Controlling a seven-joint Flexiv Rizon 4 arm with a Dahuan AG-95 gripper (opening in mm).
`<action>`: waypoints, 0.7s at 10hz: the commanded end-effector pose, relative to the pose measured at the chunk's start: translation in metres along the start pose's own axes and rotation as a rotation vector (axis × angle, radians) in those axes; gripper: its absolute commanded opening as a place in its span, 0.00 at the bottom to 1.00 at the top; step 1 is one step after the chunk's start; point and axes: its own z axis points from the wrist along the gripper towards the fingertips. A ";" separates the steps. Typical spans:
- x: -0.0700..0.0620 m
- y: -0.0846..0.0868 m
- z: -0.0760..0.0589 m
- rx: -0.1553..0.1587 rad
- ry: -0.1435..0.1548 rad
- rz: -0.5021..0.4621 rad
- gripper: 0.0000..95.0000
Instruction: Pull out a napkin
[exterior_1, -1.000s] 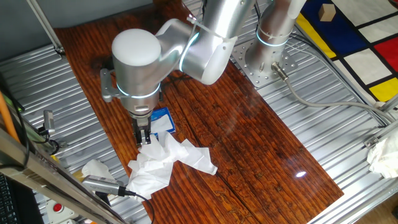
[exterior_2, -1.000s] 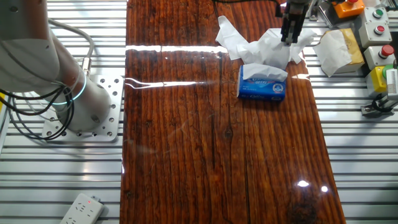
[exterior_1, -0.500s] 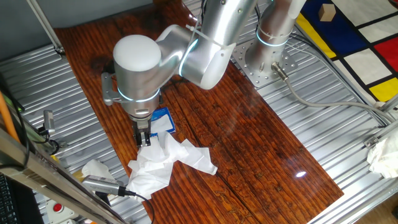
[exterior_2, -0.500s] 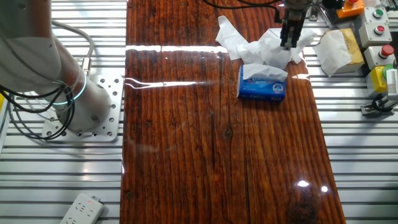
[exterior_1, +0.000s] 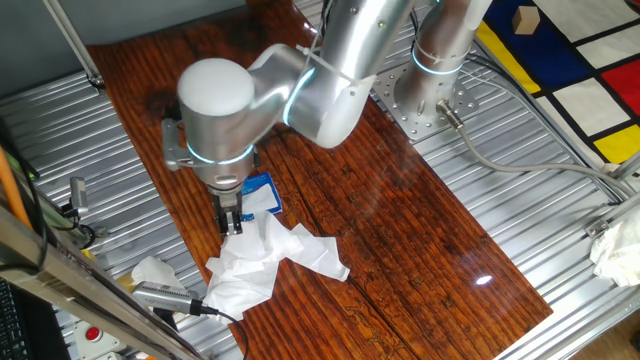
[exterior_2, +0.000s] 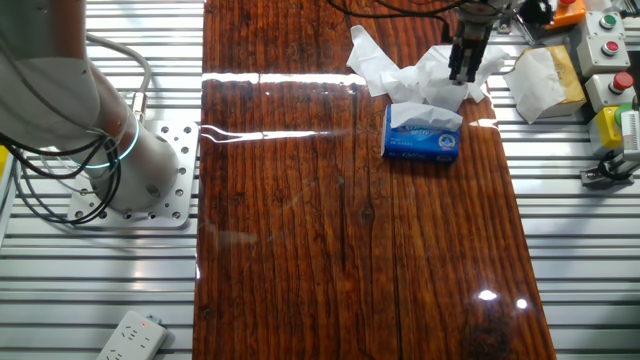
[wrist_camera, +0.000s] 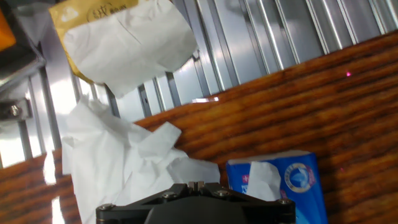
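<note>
A small blue pack (exterior_2: 421, 143) (exterior_1: 262, 185) lies on the wooden table, with a white napkin (exterior_2: 425, 117) (wrist_camera: 263, 181) sticking out of its top slot. Just beyond it lies a large crumpled heap of tissue sheets (exterior_2: 415, 72) (exterior_1: 262, 262) (wrist_camera: 118, 158). My gripper (exterior_2: 463, 78) (exterior_1: 231, 226) (wrist_camera: 196, 184) hangs over that heap, beside the pack's far edge. Its jaws are pressed together and I see nothing between them. In the hand view the pack (wrist_camera: 292, 183) is at the lower right, off to the side of the fingers.
A crumpled tissue on a yellow pad (exterior_2: 541, 80) (wrist_camera: 121, 40) sits on the metal bench past the table edge. Button boxes (exterior_2: 605, 40) stand at that corner. The arm's base (exterior_2: 130, 165) and a power strip (exterior_2: 130, 335) are on the opposite side.
The gripper has shifted slightly down and towards the pack over the tissue heap. The pack and tissues have not moved.
</note>
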 end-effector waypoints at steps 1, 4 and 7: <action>-0.002 0.001 0.003 0.016 0.056 0.005 0.00; -0.001 -0.001 0.004 0.015 0.076 0.002 0.00; -0.001 -0.002 0.005 0.018 0.071 0.001 0.00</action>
